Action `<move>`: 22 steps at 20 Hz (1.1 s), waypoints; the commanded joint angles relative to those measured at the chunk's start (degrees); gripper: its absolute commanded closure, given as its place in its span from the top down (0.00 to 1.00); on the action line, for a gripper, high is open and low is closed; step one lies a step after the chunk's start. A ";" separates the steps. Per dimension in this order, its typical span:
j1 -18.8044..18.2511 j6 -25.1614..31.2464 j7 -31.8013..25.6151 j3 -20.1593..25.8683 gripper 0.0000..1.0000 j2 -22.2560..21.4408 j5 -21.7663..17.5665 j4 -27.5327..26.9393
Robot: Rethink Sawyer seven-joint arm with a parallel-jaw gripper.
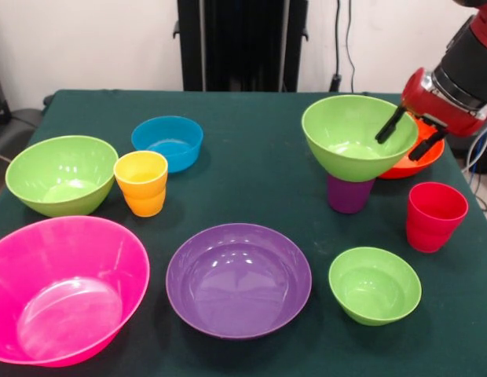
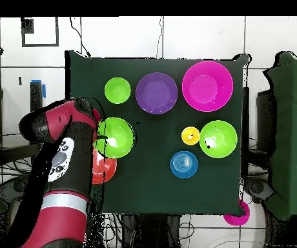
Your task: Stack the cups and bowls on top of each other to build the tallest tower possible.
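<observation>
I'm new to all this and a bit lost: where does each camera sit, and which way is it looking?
Front view: sits raised across the green table, facing the robot; shows only the red-and-black forearm and gripper straddling the rim of a green bowl set on a purple cup.
Overhead view: hangs above, looking straight down; shows part of the red arm reaching in from the bottom.
Both show that green bowl, the pink bowl, and the rest, turned half round.

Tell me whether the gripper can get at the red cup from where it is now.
Probably yes. The red cup stands upright alone with open table around it, just in front of the gripper, whose fingers straddle the green bowl's rim.
</observation>
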 commanded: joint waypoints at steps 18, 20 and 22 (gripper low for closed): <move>-4.25 5.78 -4.84 7.41 1.00 -14.97 3.86 6.94; -5.91 3.95 -6.58 8.39 1.00 -17.01 4.83 10.16; -8.79 1.44 -10.17 9.82 1.00 -19.22 5.59 13.77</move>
